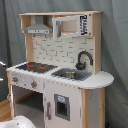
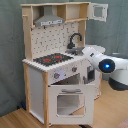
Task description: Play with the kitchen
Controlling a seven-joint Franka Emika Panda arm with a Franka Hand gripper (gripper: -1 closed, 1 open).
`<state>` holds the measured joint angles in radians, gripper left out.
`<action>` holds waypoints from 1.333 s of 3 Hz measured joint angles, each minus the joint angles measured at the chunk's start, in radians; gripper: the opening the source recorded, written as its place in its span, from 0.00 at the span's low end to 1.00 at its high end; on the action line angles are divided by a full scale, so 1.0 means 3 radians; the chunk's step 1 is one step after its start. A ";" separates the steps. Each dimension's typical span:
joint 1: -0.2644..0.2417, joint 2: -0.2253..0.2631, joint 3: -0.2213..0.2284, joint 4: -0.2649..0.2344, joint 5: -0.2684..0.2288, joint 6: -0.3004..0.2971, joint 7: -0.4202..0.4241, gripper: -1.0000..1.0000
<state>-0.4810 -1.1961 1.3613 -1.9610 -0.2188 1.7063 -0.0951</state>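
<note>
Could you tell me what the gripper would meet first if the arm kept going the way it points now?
Probably the kitchen, near its knobs; the gripper itself is hidden behind the arm, so depth is uncertain.

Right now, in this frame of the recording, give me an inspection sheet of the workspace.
Surface: wooden floor under the toy, bare where visible.
Job's things: kitchen upright; hob with red rings, black tap over the sink; in the second exterior view the oven door looks open.
Clutter: nothing seen.
Grippers: robot arm sits in front of the kitchen's front, by the knobs; fingers not visible.
Cables: nothing seen.
Surroundings: grey curtain behind; a white object at the first exterior view's bottom left, unidentifiable.
</note>
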 joint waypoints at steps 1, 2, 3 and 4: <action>0.0140 0.0143 -0.0050 -0.0106 0.0093 -0.0154 -0.0176 1.00; 0.0166 0.0351 -0.0102 -0.0254 0.0246 -0.0124 -0.0415 1.00; 0.0163 0.0553 -0.0140 -0.0311 0.0357 -0.0062 -0.0660 1.00; 0.0162 0.0744 -0.0157 -0.0344 0.0451 0.0054 -0.0891 1.00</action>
<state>-0.4324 -0.9730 1.3141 -2.0641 -0.0834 1.7225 -0.3623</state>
